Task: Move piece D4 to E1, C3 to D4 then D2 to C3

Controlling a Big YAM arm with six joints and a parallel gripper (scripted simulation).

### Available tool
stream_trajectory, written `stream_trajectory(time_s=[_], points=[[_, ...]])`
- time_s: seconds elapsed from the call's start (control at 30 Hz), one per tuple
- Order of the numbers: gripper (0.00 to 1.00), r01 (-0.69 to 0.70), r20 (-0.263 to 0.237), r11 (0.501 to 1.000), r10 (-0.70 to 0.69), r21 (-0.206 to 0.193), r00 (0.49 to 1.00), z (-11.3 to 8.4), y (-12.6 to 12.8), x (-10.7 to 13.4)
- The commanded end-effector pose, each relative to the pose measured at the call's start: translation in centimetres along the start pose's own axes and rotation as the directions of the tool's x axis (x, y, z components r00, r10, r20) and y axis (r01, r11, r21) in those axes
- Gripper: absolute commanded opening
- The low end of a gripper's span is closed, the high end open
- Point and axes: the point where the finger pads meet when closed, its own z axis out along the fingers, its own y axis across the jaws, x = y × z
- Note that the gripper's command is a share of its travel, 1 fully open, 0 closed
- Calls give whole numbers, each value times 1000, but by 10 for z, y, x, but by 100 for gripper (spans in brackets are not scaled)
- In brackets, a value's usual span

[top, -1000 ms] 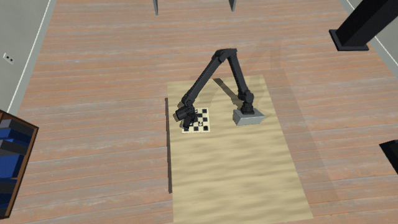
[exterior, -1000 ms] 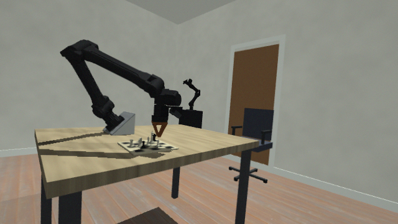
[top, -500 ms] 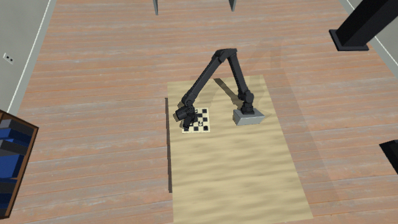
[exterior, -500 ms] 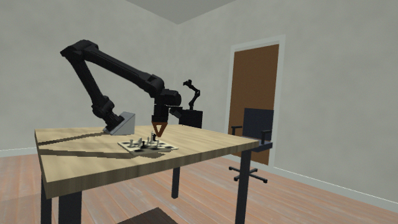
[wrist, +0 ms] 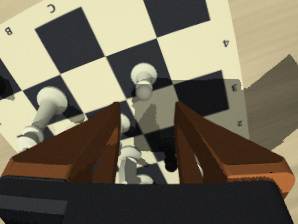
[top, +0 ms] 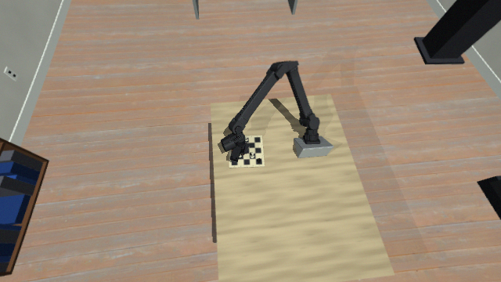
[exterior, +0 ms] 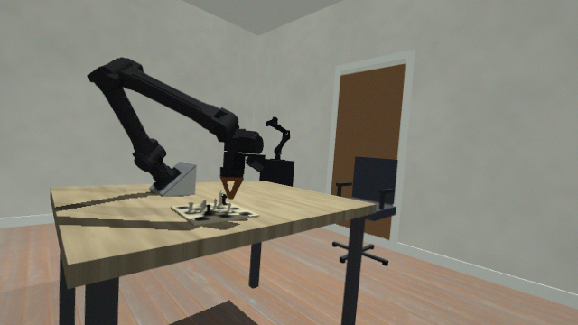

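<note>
Counter (top: 305,219) (exterior: 293,200): wood top, carries everything. Arm (top: 256,98) (exterior: 172,97): folded high, reaching out from its grey mount (top: 316,150) (exterior: 185,181), wrist over the board. Board (top: 263,153) (exterior: 246,216) (wrist: 195,55): flat, E side farthest from the mount, partly hidden by the wrist in the top view.

Jaws: part open, roughly a third, tips pointing down, nothing held. They hang above the pieces near D3/D4, apart from the D4 piece in the wrist view.

Pieces, taller first: pale tall piece (wrist: 52,100), looks like B4, not part of the job, leave it. Pale piece (wrist: 131,152) near C2, likely same. Pale D4 piece (wrist: 144,72): upright, base inside D4. Pale C3 piece (wrist: 125,123): half behind a finger, seems on C3. Dark piece (wrist: 170,159): seems to be the D2 one. E1 can't be seen.

Step in hand, judged: first move, D4 to E1; none of the three looks done. Next: centre over D4, open enough to clear the head, lower straight, close, lift high, carry to E1. D4 must be vacated before C3 goes there, then D2 to C3. Risk: a finger clipping crowded neighbours. Arm withdrawal comes last.
</note>
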Motion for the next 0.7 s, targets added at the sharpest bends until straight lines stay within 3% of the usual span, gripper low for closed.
stream_trajectory(time_s=[0.0, 0.67], points=[[32, -3, -7, 1000, 3, -9, 1000, 11, -4, -1], [32, -1, -8, 1000, 1, -9, 1000, 10, 0, 6]])
